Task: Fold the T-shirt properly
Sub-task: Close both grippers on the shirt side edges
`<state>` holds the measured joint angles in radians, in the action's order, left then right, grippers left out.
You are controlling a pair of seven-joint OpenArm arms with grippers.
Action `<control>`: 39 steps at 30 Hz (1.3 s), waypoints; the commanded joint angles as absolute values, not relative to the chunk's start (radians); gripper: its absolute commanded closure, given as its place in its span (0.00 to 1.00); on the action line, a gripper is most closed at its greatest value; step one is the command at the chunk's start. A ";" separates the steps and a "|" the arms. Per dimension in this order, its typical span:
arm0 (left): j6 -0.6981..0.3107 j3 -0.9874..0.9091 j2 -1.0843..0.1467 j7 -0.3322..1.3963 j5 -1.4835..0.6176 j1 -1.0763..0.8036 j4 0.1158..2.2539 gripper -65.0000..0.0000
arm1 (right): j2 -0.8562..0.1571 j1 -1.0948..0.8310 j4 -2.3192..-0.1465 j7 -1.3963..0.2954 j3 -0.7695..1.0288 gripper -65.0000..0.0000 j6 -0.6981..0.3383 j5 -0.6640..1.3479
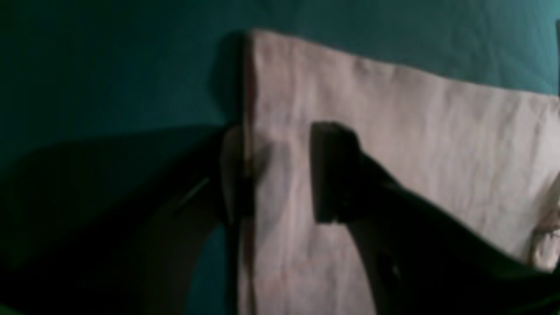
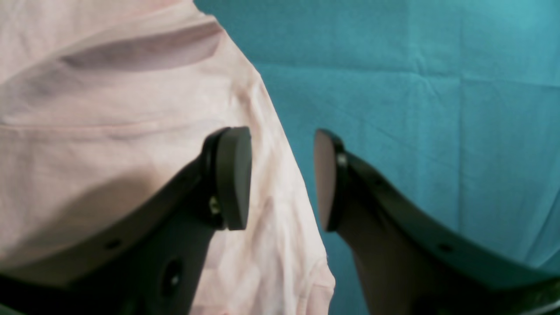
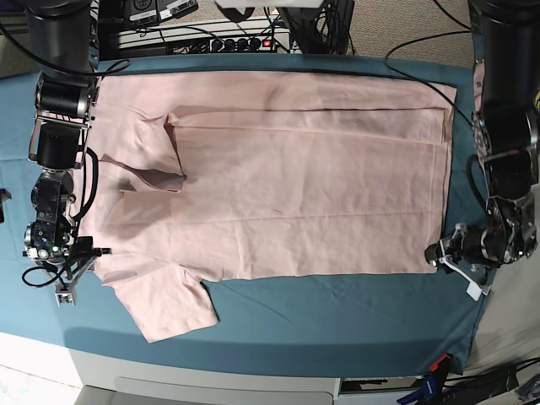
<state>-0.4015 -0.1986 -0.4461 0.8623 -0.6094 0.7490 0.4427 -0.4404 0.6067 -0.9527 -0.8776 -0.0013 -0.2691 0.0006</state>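
In the left wrist view, dim and blurred, the left gripper (image 1: 280,173) stands open astride the straight edge of the T-shirt (image 1: 393,131). One finger lies over the pink cloth; the other seems to sit under or beside the edge, on the teal table cloth (image 1: 109,78).

In the right wrist view, the right gripper (image 2: 282,179) is open too, holding nothing. One pad (image 2: 234,177) hovers over the T-shirt (image 2: 109,131), the other over the table cloth (image 2: 415,109).

In the base view, the T-shirt (image 3: 295,194) lies spread flat, partly folded, on the table cloth (image 3: 337,316), between the right gripper (image 3: 84,253) and the left gripper (image 3: 443,251).
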 commanded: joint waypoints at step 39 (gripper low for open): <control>-0.499 -0.199 -0.413 1.036 -0.880 0.746 0.452 1.00 | -0.461 0.778 -0.526 -0.565 0.509 0.48 -0.396 0.131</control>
